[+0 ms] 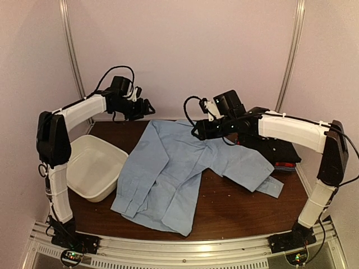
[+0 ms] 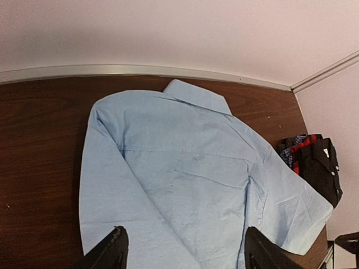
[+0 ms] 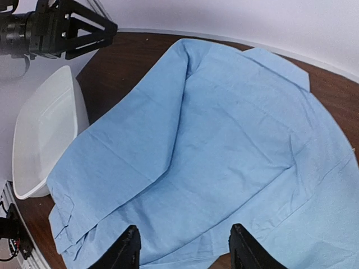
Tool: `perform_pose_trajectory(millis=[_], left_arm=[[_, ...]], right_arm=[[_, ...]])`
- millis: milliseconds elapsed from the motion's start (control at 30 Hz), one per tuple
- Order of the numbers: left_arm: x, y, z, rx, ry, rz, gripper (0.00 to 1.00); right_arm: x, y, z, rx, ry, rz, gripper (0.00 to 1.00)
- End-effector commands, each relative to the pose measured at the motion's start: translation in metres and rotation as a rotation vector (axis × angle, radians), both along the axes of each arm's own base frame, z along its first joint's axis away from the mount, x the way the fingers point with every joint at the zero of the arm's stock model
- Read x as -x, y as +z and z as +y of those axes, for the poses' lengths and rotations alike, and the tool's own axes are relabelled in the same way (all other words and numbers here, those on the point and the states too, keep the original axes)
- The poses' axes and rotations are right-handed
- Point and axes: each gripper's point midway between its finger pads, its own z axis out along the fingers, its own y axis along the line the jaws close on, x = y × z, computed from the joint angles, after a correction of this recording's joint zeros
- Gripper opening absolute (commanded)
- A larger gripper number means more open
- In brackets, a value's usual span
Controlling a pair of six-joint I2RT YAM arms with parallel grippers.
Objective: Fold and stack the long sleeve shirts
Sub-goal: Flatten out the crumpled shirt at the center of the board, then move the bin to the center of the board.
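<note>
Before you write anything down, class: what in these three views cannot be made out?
Folded stack of black, red and blue check shirts: top view, the white right arm covers its far part; count unclear.
Light blue collared cloth shirt: both wrist views, bottom edge cuts its hem.
White plastic tub: outside the left wrist view.

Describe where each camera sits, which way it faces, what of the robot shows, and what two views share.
Top external: above and behind the bases, looking down; both arms, left gripper, right gripper, light blue shirt, white tub.
Left wrist: over the shirt, facing the back wall; own fingers.
Right wrist: over the shirt, facing the back wall; own fingers, left gripper.
Shared: all three show the shirt; top and right wrist share the tub.
</note>
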Motion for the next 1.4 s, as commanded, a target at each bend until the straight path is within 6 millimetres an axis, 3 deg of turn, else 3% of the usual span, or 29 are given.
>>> perform_pose_trajectory(millis=[0, 167, 367, 500, 733, 967, 1200, 1367], left_arm=[[0.029, 0.007, -0.019, 0.024, -0.022, -0.026, 0.72], [0.059, -0.004, -0.032, 0.026, -0.041, 0.003, 0.72], [0.082, -0.026, -0.033, 0.036, -0.037, 0.046, 0.73], [0.082, -0.042, -0.027, 0.021, 0.01, 0.071, 0.73], [0.062, -0.065, -0.01, -0.009, 0.171, 0.104, 0.76], [0.053, -0.086, -0.003, 0.011, 0.262, 0.153, 0.76], [0.057, -0.099, 0.001, 0.008, 0.288, 0.187, 0.76], [0.059, -0.11, 0.004, 0.003, 0.317, 0.213, 0.76]], right_arm=[[0.031, -0.029, 0.029, -0.08, 0.025, 0.06, 0.51], [0.055, -0.078, 0.058, -0.075, 0.079, 0.159, 0.42], [0.067, -0.122, 0.077, -0.078, 0.106, 0.227, 0.39], [0.069, -0.147, 0.08, -0.061, 0.105, 0.26, 0.37], [0.076, -0.182, 0.074, -0.02, 0.102, 0.307, 0.37], [0.08, -0.208, 0.051, 0.045, 0.058, 0.345, 0.36], [0.072, -0.221, 0.002, 0.086, -0.031, 0.372, 0.35], [0.059, -0.217, -0.035, 0.114, -0.103, 0.36, 0.35]])
